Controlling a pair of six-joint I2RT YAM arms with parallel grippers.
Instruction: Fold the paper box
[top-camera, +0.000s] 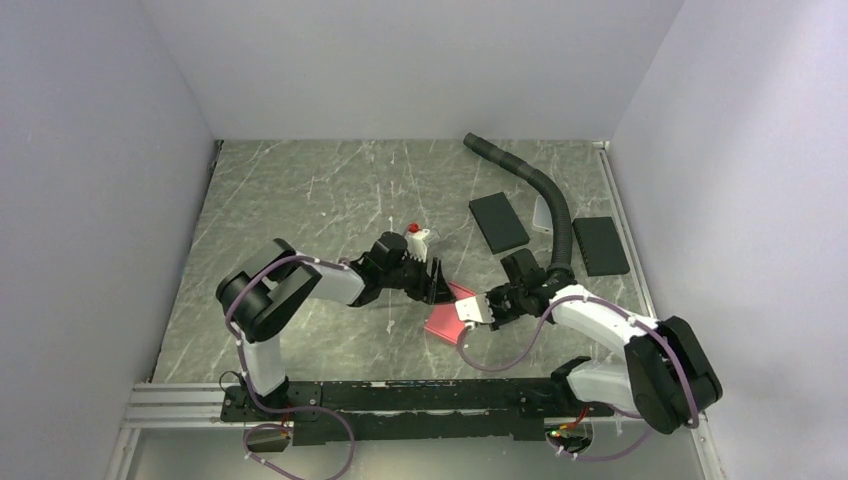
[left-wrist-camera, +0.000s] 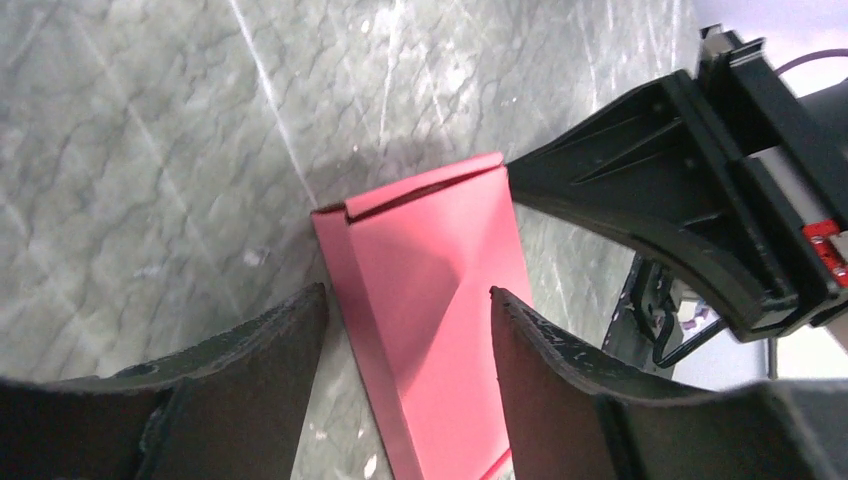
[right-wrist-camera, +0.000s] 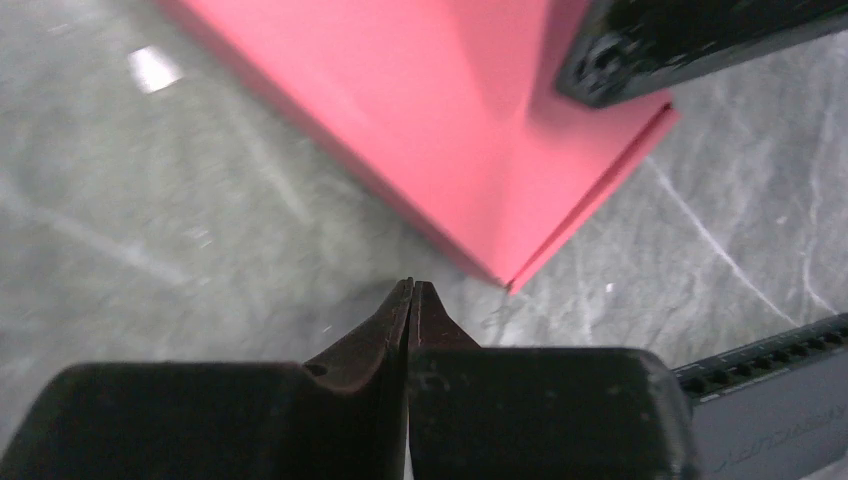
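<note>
Straddling the paper box (left-wrist-camera: 430, 300), the left fingers (left-wrist-camera: 260, 350) stand spread, likely to squeeze its sides; the right fingers (right-wrist-camera: 370, 345), clenched empty, sit beside it.

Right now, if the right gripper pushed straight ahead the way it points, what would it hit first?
Most likely the paper box: its near edge lies just ahead of the right gripper's shut fingers, not touching. Height is hard to judge, so it might pass over.
</note>
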